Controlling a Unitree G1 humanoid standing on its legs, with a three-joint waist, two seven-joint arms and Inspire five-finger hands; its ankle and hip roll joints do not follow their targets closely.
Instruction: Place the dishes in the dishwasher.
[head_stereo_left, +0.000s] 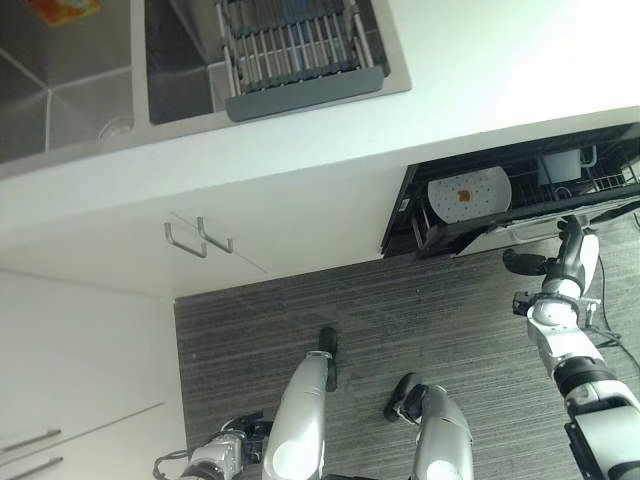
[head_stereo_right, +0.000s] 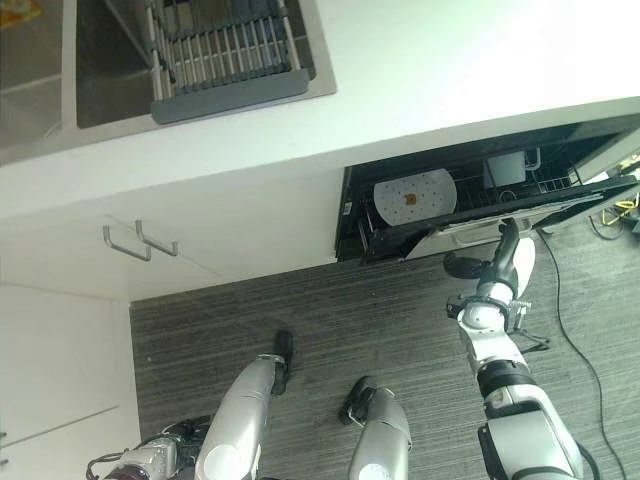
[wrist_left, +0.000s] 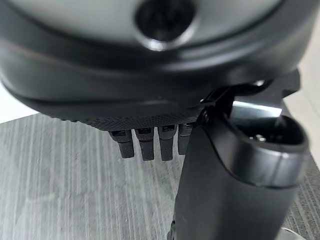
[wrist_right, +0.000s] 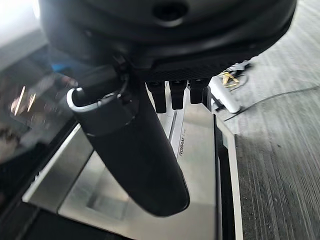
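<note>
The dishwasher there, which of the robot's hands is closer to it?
Right. The right hand reaches up to the open dishwasher, at its door edge just below the white mug. The left hand hangs low over the floor, well away.

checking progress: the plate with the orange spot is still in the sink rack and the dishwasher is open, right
Not quite. The plate with the orange spot already stands in the dishwasher rack, as the left eye view shows; the sink rack holds no plate. The dishwasher is open, with the right robot hand by its door.
</note>
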